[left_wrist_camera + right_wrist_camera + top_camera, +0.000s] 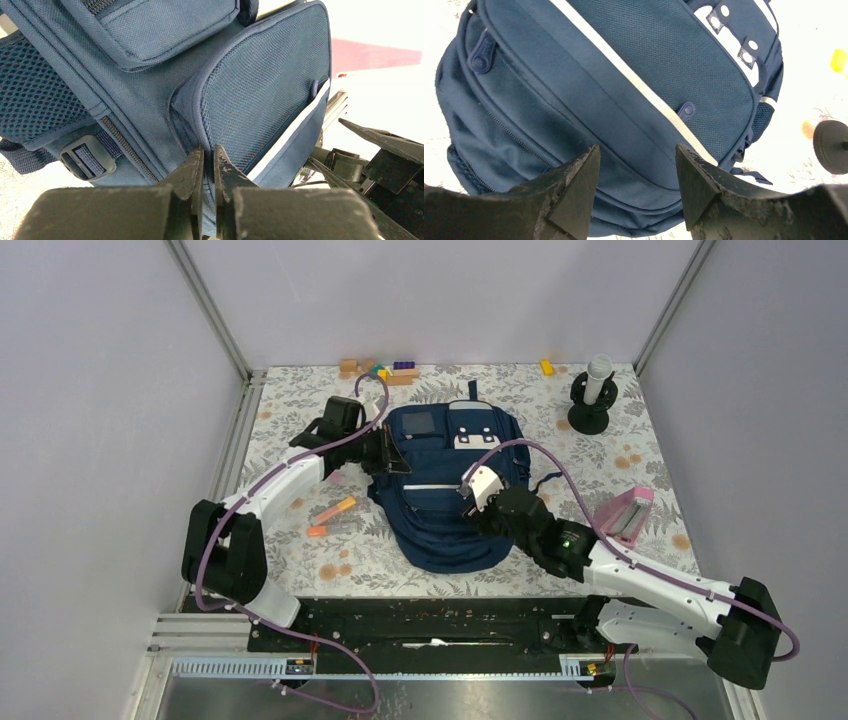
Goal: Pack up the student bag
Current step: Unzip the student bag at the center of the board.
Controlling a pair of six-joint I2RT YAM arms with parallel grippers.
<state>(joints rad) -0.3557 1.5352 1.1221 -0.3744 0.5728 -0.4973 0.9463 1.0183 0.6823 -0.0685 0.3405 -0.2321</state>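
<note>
While the flower-patterned table [620, 455] spreads under everything, the large navy-blue fabric student bag [430, 530] lies flat at its centre, top handle toward 12 o'clock. At the bag's 9 o'clock edge the left gripper [207, 150] is pinched down to a thin slit on the seam beside a mesh pocket (blue cloth shows between the fingers). The right gripper [638, 150] hangs over the bag's front toward its 3 o'clock side, its black fingers [574, 185] spread wide with nothing between them. A black round-based stand holding a white cylinder [592, 395] is at 2 o'clock, a pink boxy plastic item [627, 512] at 3 o'clock, two orange marker pens [335, 510] at 8 o'clock, wooden blocks [380, 368] at 11 o'clock.
</note>
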